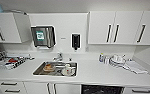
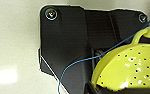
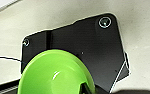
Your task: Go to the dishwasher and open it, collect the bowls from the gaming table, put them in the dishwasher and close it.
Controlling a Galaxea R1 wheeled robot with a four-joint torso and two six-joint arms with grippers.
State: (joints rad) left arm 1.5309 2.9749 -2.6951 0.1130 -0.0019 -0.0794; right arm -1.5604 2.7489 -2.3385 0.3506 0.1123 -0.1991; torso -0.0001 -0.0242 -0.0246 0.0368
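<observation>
- While the robot faces the kitchen counter (image 1: 96, 72), the dishwasher (image 1: 102, 89) shows at the lower edge of the head view, low and a little to the right of the sink (image 1: 55, 69); its dark inside is visible, so I judge it already open.
- In the left wrist view a yellow-green bowl (image 2: 131, 67) with small holes and a loop handle sits close against the left arm's dark plate. It seems carried there, but I cannot tell if the left fingers are clamped on it.
- In the right wrist view a bright green bowl (image 3: 57, 73) sits the same way; the right grip also I cannot tell.
- Since the opening lies below and right of centre, I judge the right arm is nearer to it, and both bowls must go down and forward.
</observation>
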